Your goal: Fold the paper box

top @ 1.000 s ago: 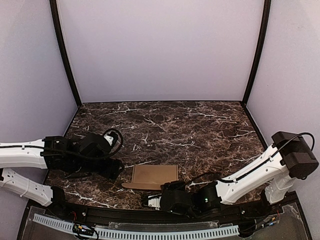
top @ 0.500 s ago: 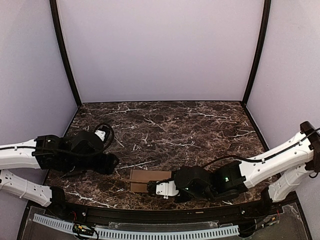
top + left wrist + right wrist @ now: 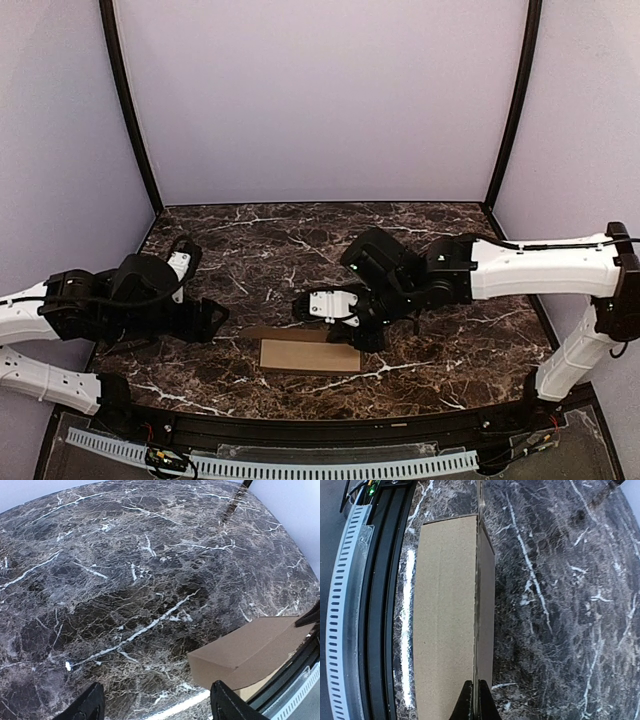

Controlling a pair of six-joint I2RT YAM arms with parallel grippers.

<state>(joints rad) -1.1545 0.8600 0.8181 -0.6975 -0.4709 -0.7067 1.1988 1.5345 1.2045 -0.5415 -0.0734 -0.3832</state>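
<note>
The paper box [image 3: 310,356] lies as a flat tan oblong near the table's front edge; in the right wrist view the paper box [image 3: 445,615] runs lengthwise beside the front rail. One thin panel stands on edge along its far long side. My right gripper [image 3: 352,338] hangs over the box's right end, and in its own wrist view the right gripper [image 3: 474,702] is shut on that upright panel's edge. My left gripper [image 3: 215,318] stands open just left of the box, raised well over the marble. In the left wrist view the left gripper [image 3: 157,707] holds nothing, and the box's corner [image 3: 240,652] lies to its right.
The dark marble table [image 3: 330,250] is walled by pale lilac panels at the back and sides. A black rail with a white toothed strip [image 3: 270,462] runs along the front edge, close to the box's near side.
My right arm has swung up and back from the front edge to above the box's right end. The box's scalloped front flap now stands raised along the far side. The left gripper has drawn back leftwards.
</note>
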